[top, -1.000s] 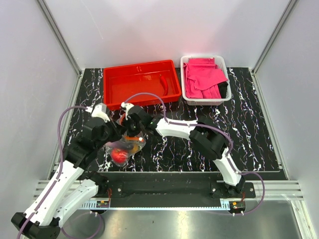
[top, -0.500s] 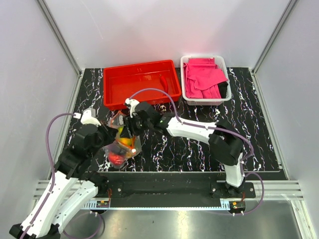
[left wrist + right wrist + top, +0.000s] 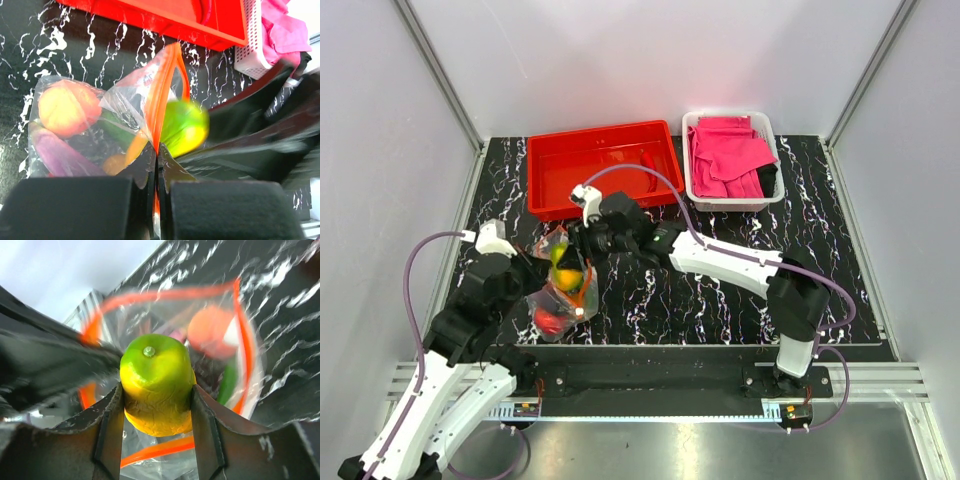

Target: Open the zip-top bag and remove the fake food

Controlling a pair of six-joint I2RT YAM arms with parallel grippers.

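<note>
The zip-top bag (image 3: 560, 300) is clear with an orange zip strip (image 3: 159, 107), and its mouth gapes open. My left gripper (image 3: 156, 159) is shut on that strip and holds the bag (image 3: 75, 117) up off the table. Just above the mouth, my right gripper (image 3: 156, 390) is shut on a green-yellow fruit (image 3: 157, 382), one piece of the fake food. The same fruit (image 3: 561, 253) shows from above beside the right gripper (image 3: 570, 252). Inside the bag lie an orange-pink fruit (image 3: 212, 330), a green chili (image 3: 228, 382), a purple eggplant (image 3: 55, 152) and a red fruit (image 3: 552, 316).
A red tray (image 3: 602, 133) stands behind the bag with one small red item (image 3: 648, 160) in it. A white basket (image 3: 689, 165) of pink cloths (image 3: 728, 155) sits at the back right. Black marbled tabletop (image 3: 720, 310) spreads to the right.
My right gripper closed on the green-yellow fruit and drew it up out of the bag's mouth. The left arm shifted slightly left, still holding the strip.
</note>
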